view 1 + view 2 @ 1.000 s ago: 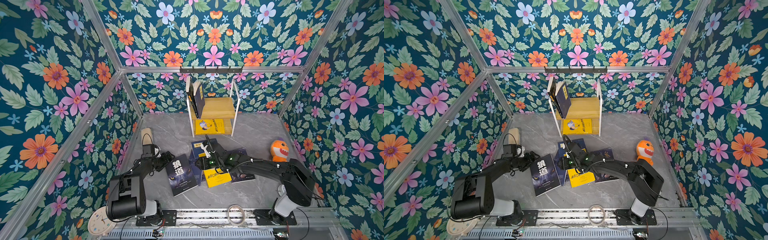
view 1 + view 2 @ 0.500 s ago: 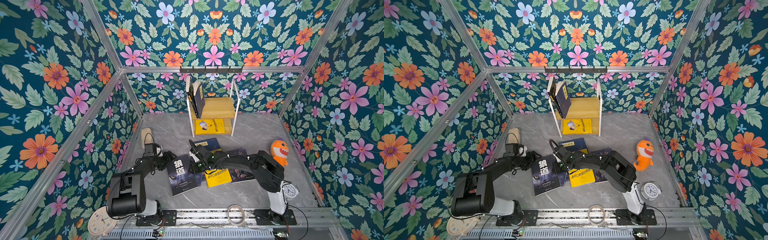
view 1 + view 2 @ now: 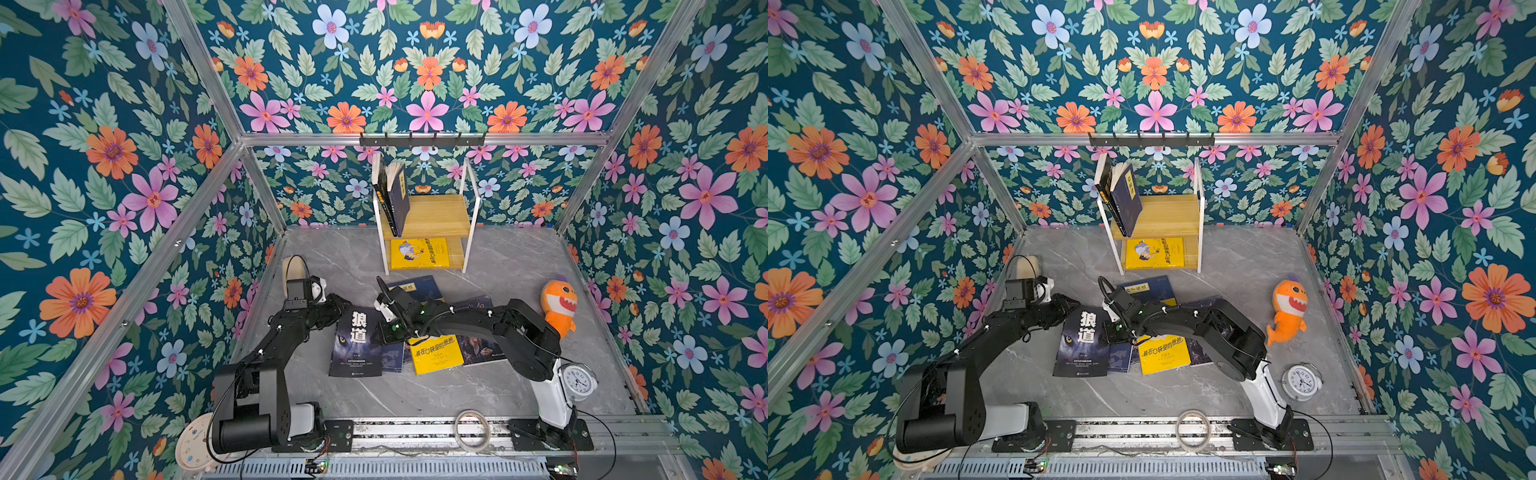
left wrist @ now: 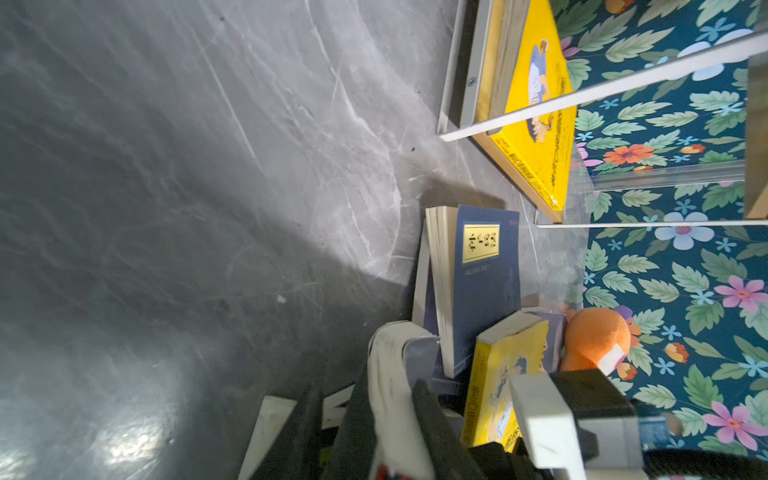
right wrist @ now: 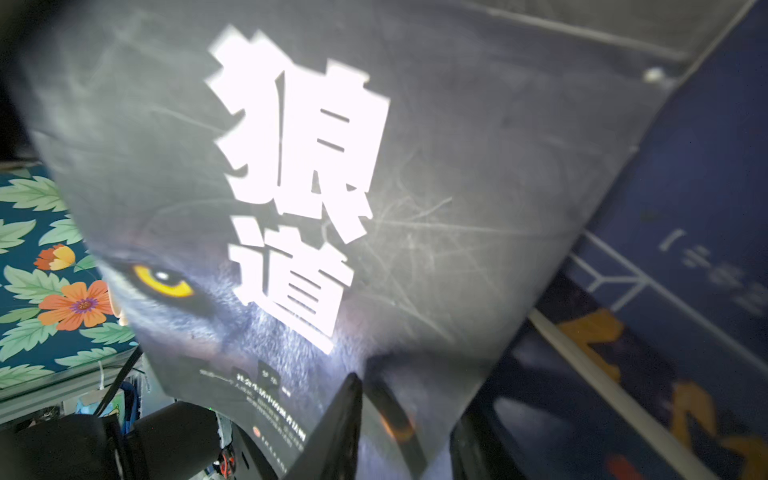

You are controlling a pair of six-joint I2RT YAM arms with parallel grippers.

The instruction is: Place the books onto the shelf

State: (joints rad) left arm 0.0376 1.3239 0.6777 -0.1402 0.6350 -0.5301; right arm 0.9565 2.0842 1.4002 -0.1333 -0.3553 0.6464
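Note:
The dark wolf-face book (image 3: 357, 340) (image 3: 1086, 340) is tilted up from the grey floor, its cover filling the right wrist view (image 5: 374, 166). My left gripper (image 3: 340, 306) (image 4: 390, 378) is closing on its white page edge at the far left corner. My right gripper (image 3: 382, 330) (image 5: 409, 399) is part open at its right edge, one finger over the cover and one under. Beside it lie a navy book (image 3: 415, 286), a yellow book (image 3: 436, 353) and a dark portrait book (image 3: 478, 349). The shelf (image 3: 436, 212) holds leaning navy books (image 3: 397, 195) above and a yellow book (image 3: 419, 253) below.
An orange plush shark (image 3: 559, 303) and a white alarm clock (image 3: 579, 380) sit at the right. A tape roll (image 3: 471, 430) lies on the front rail, a second clock (image 3: 191, 444) at the front left. A black hook rail (image 3: 422, 139) hangs above the shelf.
My left jaws are closing on the wolf-face book's corner. My right gripper slid left from the navy and yellow books to the wolf-face book's right edge and narrowed.

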